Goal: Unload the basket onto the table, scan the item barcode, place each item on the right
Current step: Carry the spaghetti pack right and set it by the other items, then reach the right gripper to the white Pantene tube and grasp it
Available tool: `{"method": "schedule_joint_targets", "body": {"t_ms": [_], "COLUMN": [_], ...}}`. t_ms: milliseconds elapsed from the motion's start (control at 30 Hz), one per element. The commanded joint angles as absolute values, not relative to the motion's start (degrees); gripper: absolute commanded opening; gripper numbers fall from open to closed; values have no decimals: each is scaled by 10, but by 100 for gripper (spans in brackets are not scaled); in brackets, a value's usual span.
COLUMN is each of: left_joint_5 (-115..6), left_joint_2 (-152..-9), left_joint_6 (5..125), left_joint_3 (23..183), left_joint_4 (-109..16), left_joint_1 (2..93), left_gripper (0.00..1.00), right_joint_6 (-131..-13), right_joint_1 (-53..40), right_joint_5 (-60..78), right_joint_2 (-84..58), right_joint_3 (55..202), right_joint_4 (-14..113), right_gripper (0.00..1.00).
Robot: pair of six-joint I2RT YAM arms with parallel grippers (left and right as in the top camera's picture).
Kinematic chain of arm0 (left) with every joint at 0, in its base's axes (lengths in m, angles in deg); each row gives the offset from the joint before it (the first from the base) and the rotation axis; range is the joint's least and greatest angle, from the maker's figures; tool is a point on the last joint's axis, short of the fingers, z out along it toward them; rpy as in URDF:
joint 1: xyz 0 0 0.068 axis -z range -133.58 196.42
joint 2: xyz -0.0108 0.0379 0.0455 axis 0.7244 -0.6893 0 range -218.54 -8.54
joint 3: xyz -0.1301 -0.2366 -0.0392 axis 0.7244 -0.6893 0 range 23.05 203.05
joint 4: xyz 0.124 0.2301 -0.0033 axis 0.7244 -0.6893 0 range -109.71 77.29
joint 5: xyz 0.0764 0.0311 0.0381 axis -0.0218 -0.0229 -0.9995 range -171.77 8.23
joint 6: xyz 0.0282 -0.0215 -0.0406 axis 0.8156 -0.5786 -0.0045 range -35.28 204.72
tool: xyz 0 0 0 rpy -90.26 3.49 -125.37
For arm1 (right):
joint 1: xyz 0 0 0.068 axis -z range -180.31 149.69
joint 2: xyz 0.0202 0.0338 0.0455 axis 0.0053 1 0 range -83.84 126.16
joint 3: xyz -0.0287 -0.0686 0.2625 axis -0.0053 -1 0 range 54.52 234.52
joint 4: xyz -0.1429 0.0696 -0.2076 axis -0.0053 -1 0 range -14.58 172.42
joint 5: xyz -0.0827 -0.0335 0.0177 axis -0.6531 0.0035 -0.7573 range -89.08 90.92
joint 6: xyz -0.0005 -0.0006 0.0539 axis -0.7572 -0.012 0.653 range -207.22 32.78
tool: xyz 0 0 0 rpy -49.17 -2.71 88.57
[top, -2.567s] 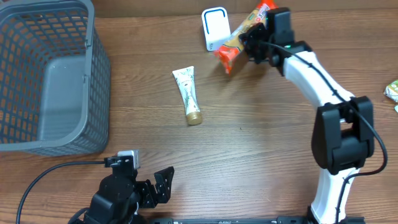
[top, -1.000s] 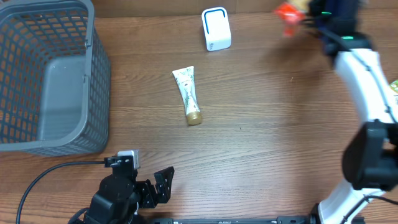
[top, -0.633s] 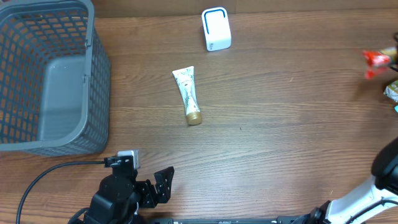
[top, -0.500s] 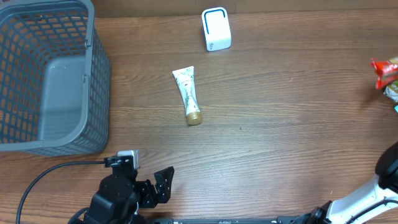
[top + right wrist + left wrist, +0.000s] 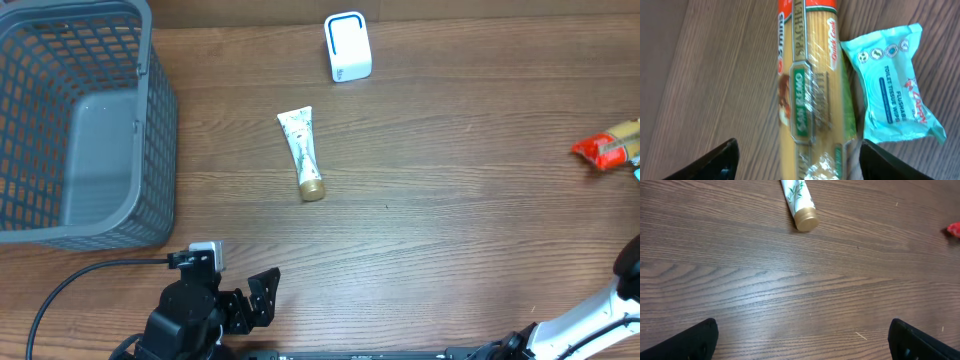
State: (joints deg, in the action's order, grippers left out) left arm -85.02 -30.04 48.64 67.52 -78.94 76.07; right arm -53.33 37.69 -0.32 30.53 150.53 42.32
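The spaghetti pack (image 5: 605, 148) lies at the table's far right edge, red end pointing left. In the right wrist view the pack (image 5: 812, 95) lies lengthwise between the spread fingers of my right gripper (image 5: 802, 165), which is open, with a gap at the left finger. The white, blue-rimmed barcode scanner (image 5: 347, 46) stands at the back centre, far from the pack. My left gripper (image 5: 262, 297) rests open near the front edge, and in its wrist view the left gripper (image 5: 802, 340) has only bare wood between its fingers.
A teal wipes packet (image 5: 895, 85) lies right beside the spaghetti pack. A white tube with a gold cap (image 5: 303, 152) lies mid-table, also seen as the tube (image 5: 800, 202) in the left wrist view. A grey basket (image 5: 75, 120) fills the left side. A cable (image 5: 90, 272) runs along the front left.
My right arm swung the spaghetti pack from beside the scanner to the table's right edge, then its jaws opened and the pack now lies there. The left arm has not moved.
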Motion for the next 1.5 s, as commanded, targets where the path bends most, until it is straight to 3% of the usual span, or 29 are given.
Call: {"method": "schedule_joint_targets", "body": {"t_ms": [0,100,300,433,533,600,767,967,1167,1467], "left_joint_5": [-850,-849,-850,-850,-849,-850,-850,-850,-849,-849], "left_joint_2": [-298,-298,-298,-298,-298,-298,-298,-298,-298,-298], "left_joint_6": [483,483,483,483,483,483,483,483,483,483], "left_joint_3": [674,674,674,674,674,674,674,674,674,674], "left_joint_4": [-789,-789,-789,-789,-789,-789,-789,-789,-789,-789], "left_joint_1": [764,764,764,764,764,764,764,764,764,764], "left_gripper": [100,99,100,100,100,99,100,99,99,99], "right_joint_6": [-543,-543,-563,-673,-829,-869,-870,-784,-694,-660], "right_joint_1": [378,378,364,310,233,173,-52,-217,-314,-395], "right_joint_5": [35,145,539,632,589,513,342,209,134,98], "right_joint_2": [244,208,180,181,181,182,190,226,283,376], "right_joint_3": [1525,1525,1525,1524,1523,1520,1479,1474,1474,1474], "right_joint_4": [424,424,403,314,218,180,225,311,398,519], "right_gripper": [81,82,84,89,100,100,100,100,100,100]}}
